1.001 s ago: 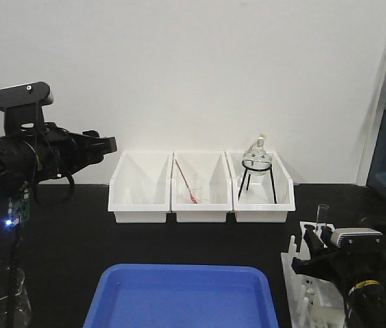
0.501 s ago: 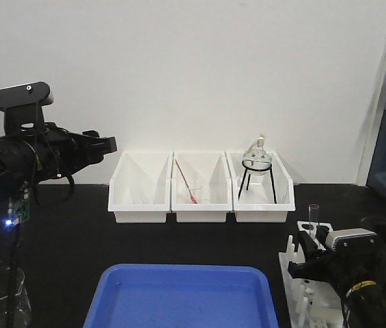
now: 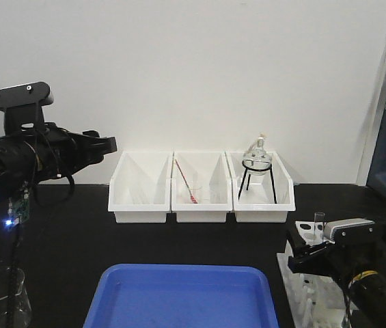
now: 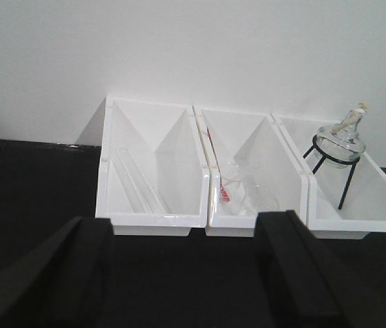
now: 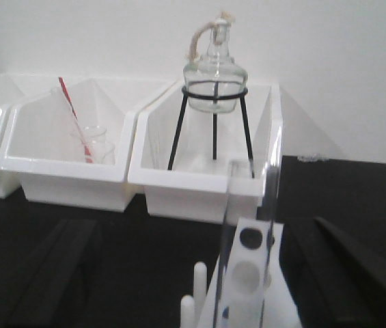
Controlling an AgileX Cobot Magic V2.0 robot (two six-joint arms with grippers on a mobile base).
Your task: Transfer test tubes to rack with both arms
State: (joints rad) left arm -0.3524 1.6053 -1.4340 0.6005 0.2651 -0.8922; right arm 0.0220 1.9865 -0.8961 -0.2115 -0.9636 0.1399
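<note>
Black tabletop [image 3: 63, 239] under a white wall: front view shows the left gripper [image 3: 100, 147] raised, the right gripper [image 3: 302, 247] over the white rack [image 3: 300, 287].

Left wrist: jaws wide, three white bins [image 4: 240, 178] ahead between them.

Right wrist: jaws wide, a clear test tube [image 5: 251, 239] upright between them in the rack's [image 5: 247, 287] holed top.

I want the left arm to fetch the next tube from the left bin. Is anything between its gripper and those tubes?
Nothing visible. The left gripper is open, facing the left bin across bare black tabletop; the test tubes lie inside, behind its low front wall.
</note>
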